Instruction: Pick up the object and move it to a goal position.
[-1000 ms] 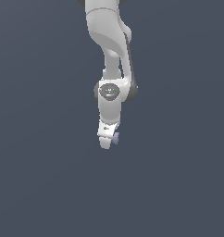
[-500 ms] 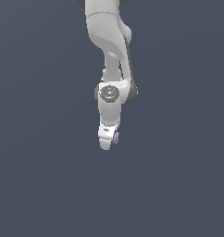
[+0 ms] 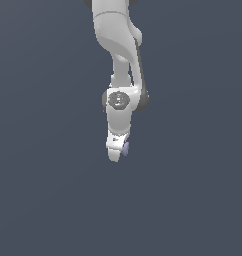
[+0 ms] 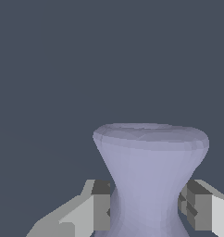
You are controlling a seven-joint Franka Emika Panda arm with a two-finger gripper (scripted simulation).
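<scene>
The object (image 4: 150, 176) is a pale lavender-blue hourglass solid, pinched at its middle. In the wrist view it fills the space between my two fingers, whose pads (image 4: 101, 206) press against its narrow waist. My gripper (image 4: 148, 208) is shut on it. In the exterior view the white arm hangs down from above, and the gripper (image 3: 115, 152) shows at its lower end with a small lavender patch of the object (image 3: 125, 148) peeking out at its side. Most of the object is hidden behind the hand there.
A plain dark grey-blue surface (image 3: 43, 190) fills the background in both views. Nothing else shows.
The arm's lower end with the object has stayed in about the same place in the exterior view. The grip stays the same.
</scene>
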